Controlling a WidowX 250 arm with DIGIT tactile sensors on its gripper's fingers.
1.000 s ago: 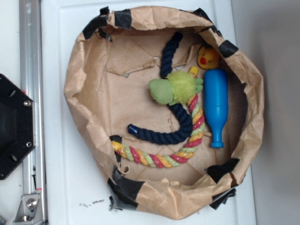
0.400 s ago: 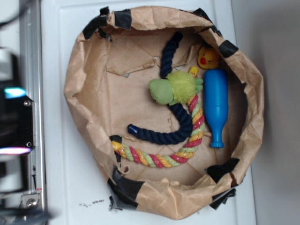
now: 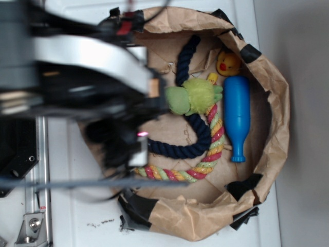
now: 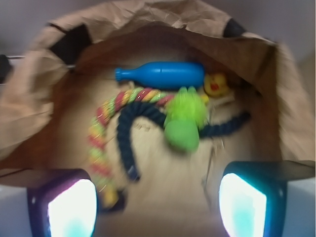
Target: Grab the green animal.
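My arm has swung in over the paper basket [image 3: 267, 82] since a second ago. I see the claw [image 4: 157, 197] spread apart, short of the unmoved green animal [image 3: 193, 96]

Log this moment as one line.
arm: over paper bin | gripper: open, empty | fluffy green plush animal: untouched, on navy rope

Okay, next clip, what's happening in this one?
The robot arm is over a brown paper-lined bin of toys. Its hand is open and empty, facing the fluffy lime-green plush animal, which lies on a navy rope beside a blue plastic bottle. Nothing is grasped yet.
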